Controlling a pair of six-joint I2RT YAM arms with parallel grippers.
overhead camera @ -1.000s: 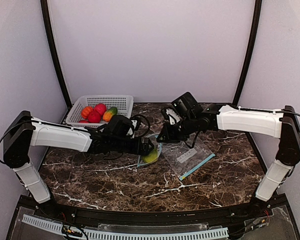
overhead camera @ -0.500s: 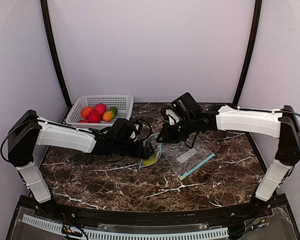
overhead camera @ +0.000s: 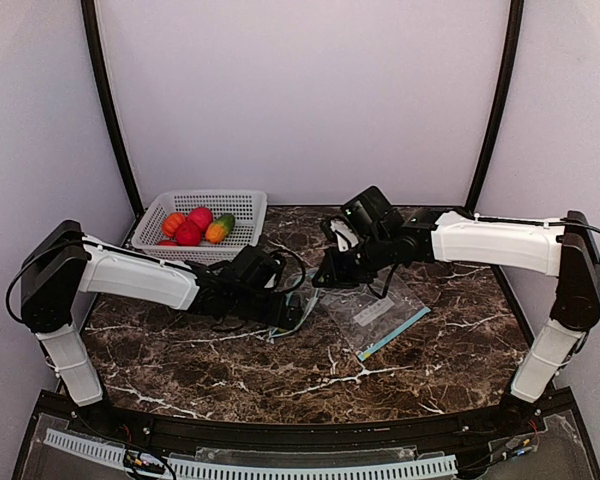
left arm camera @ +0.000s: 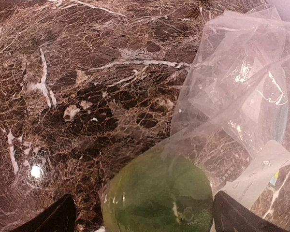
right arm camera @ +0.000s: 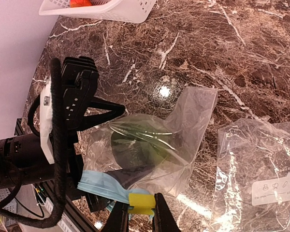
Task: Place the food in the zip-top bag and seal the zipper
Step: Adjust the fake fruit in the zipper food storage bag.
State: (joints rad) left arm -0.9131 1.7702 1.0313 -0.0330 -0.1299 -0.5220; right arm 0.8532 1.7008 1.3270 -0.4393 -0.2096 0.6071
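Marble table (overhead camera: 280, 370): brown stone-pattern slab with white veining. It is glossy, and we note a lamp glint on it in both wrist views.
Zip-top bag (right arm camera: 183, 140): clear thin film, crinkled and puffed, near the table centre. In the top view its mouth faces 9 o'clock, toward the left arm.
Zipper strip (right arm camera: 104, 186): pale blue band along the mouth rim, carrying a small yellow tab (right arm camera: 141, 203).
Right gripper (right arm camera: 141, 216): closed. We see its two dark fingers pinching the zipper strip at the yellow tab, so it grips the zip-top bag by the rim.
Left gripper (left arm camera: 145, 220): jaws spread wide. Its black fingers (left arm camera: 58, 220) stand at 8 o'clock and 4 o'clock of the green fruit in its own view. We cannot tell whether either pad touches it.
Green fruit (left arm camera: 159, 195): rounded, smooth, glossy, dark green. Film lies over it in both wrist views, so we place it within the bag's mouth, between the left fingers.
Basket (overhead camera: 242, 200): white plastic mesh, rectangular, with flared walls. It sits at 10 o'clock on the table, against the back wall.
Basket fruits (overhead camera: 193, 227): red, orange and green-orange rounded pieces, bunched at the basket's 9 o'clock end.
Flat bag (overhead camera: 375, 312): second clear pouch, lying flat just beside the zip-top bag at its 4 o'clock. It has a white printed label and a blue strip along its 5 o'clock edge.
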